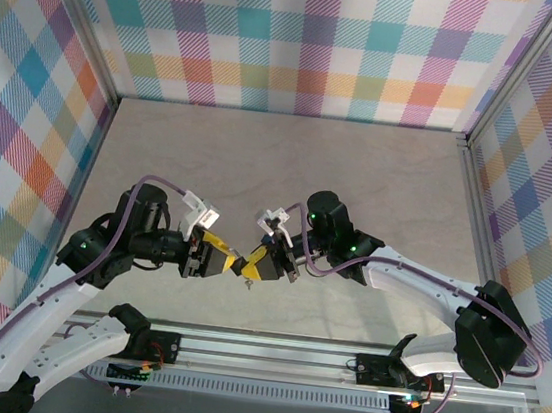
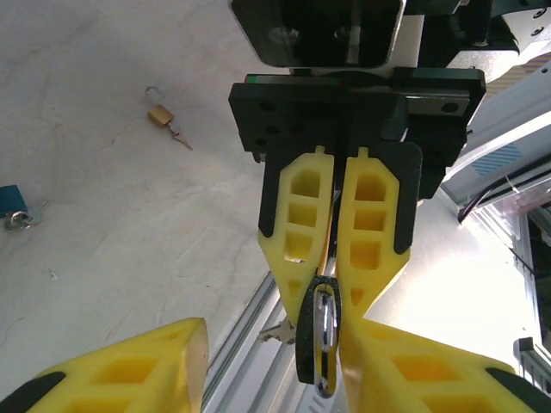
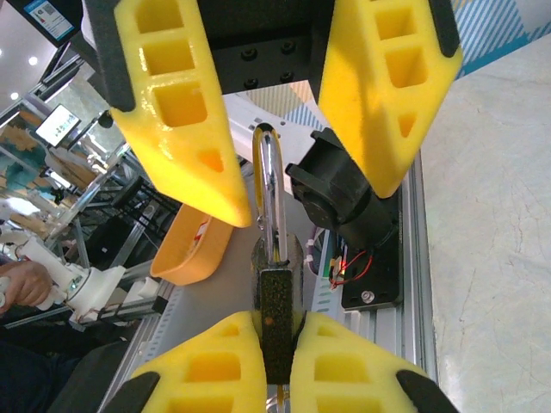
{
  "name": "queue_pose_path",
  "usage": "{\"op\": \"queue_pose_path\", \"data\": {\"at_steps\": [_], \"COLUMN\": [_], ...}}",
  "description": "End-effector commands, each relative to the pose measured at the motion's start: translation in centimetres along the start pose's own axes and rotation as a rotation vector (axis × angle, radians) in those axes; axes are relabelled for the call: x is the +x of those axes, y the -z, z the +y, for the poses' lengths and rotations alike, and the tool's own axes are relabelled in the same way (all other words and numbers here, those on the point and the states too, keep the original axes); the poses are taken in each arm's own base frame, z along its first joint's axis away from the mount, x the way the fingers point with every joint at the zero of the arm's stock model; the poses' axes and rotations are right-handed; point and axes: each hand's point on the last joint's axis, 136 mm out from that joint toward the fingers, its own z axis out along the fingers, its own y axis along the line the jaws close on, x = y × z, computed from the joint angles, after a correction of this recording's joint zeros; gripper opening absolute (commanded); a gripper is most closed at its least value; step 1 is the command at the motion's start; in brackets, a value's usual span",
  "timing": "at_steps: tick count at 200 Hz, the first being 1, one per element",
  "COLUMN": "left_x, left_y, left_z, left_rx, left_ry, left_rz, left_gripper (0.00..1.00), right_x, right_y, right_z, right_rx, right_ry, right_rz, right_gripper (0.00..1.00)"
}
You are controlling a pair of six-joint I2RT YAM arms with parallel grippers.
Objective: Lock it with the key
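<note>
Close to the table's near edge, in the middle, the right claw is pinched tight on the body of the padlock, and a small silver key shows just beside it. The left claw stands part open, its fingers either side of the shackle without gripping it. Farther out on the table lie a small brass padlock and a blue object.

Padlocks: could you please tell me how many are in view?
3 padlocks: a dark padlock gripped in the right hand; a brass padlock and a blue padlock lying apart on the table. Others may be hidden.
</note>
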Motion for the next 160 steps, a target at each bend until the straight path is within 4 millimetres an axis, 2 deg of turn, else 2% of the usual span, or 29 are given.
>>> {"op": "queue_pose_path", "data": {"at_steps": [1,46,75,160], "left_x": [-0.9,-1.2,-1.0,-1.1], "left_y": [0.8,0.7,0.7,1.1], "left_z": [-0.7,-1.4,-1.8,-1.6], "left_rx": [-0.007,0.032,0.060,0.031], "left_ry": [-0.046,-0.044,-0.041,-0.053], "left_rz": [-0.026,-0.030,-0.023,-0.035], "left_gripper": [0.44,0.43,0.37,0.33], "right_x": [-0.9,-0.8,-0.9,-0.5], "right_y": [0.2,0.1,0.1,0.0], "right_z": [1.6,1.5,1.3,1.7], "right_rx": [-0.055,-0.057,-0.047,-0.080], "right_ry": [0.061,0.056,0.056,0.049], "right_rz": [-0.009,-0.003,-0.007,0.010], "right_gripper": [0.00,0.00,0.00,0.00]}}
